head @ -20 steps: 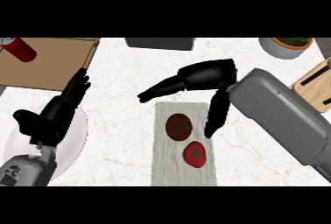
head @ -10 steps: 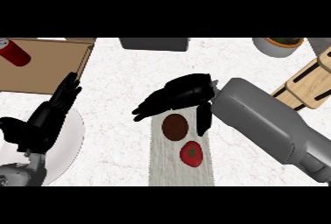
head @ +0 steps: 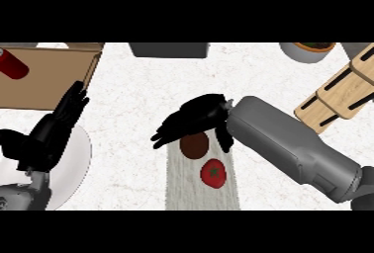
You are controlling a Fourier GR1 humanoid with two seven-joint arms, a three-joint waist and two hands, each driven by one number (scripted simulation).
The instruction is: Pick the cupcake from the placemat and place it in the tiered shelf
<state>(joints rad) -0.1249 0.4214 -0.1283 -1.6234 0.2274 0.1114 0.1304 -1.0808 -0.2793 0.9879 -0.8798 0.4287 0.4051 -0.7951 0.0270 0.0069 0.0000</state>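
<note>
Head view of the counter (head: pixel 139 99). The cupcake (head: pixel 194 145), seen from above as a brown round with no evident long axis, sits on the upper part of the grey placemat (head: pixel 201 190), whose long side runs up and down the view; a red tomato (head: pixel 212 173) lies just below it on the same mat. The right hand (head: pixel 191 121) hangs over the mat's top end, fingers curved downward and spread towards the left, thumb reaching down beside the cupcake; whether it touches the cupcake cannot be told. The left hand (head: pixel 45 136) rests open at the left, fingers up, over a white plate (head: pixel 76 163). A red can (head: pixel 12 64) lies on a wooden board (head: pixel 55 79); a slotted wooden block (head: pixel 342 94) stands at the right
</note>
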